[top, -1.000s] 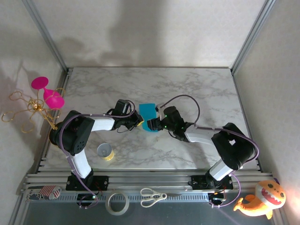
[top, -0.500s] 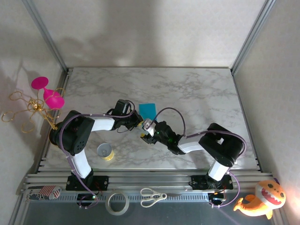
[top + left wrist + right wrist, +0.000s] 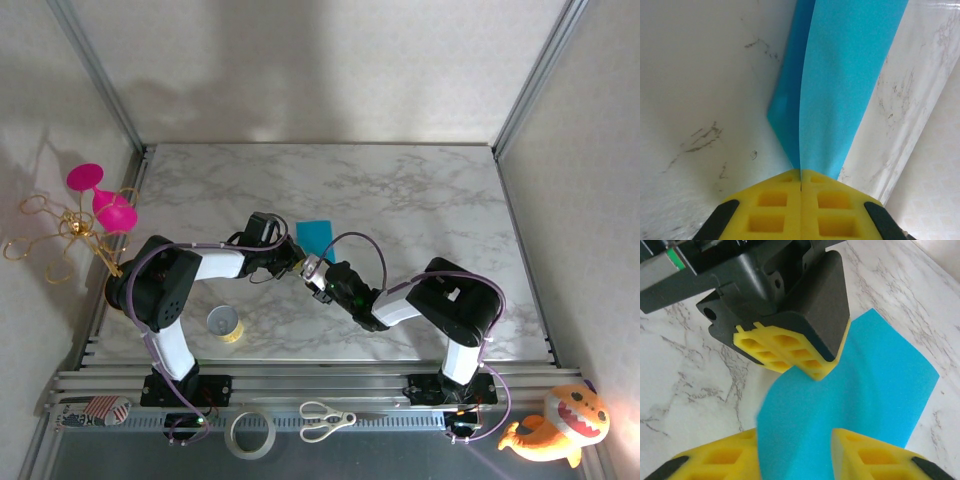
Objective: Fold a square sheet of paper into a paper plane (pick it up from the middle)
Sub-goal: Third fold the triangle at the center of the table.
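The square sheet of paper (image 3: pixel 316 235), plain teal-blue, hangs over the marble table (image 3: pixel 420 200), bent into two faces along a ridge (image 3: pixel 850 75). My left gripper (image 3: pixel 291 262) is shut on its near edge, the yellow pads (image 3: pixel 775 210) pressed together on the paper. My right gripper (image 3: pixel 313 272) sits just right of the left one. In the right wrist view the sheet (image 3: pixel 875 385) runs down between my right fingers (image 3: pixel 875 457), which stand apart around its lower edge. The left gripper (image 3: pixel 821 371) grips the sheet just above them.
A small tin can with a yellow band stands near the left arm's base. Pink goblets (image 3: pixel 100 200) and gold wire lie off the left edge. Scissors (image 3: pixel 325 420), a tape ring (image 3: pixel 251 434) and an orange plush toy (image 3: pixel 555 425) lie in front of the table.
My right gripper has swung left and nearer, up to the left gripper, and its jaws have narrowed around the sheet's lower edge. The left gripper has held still.
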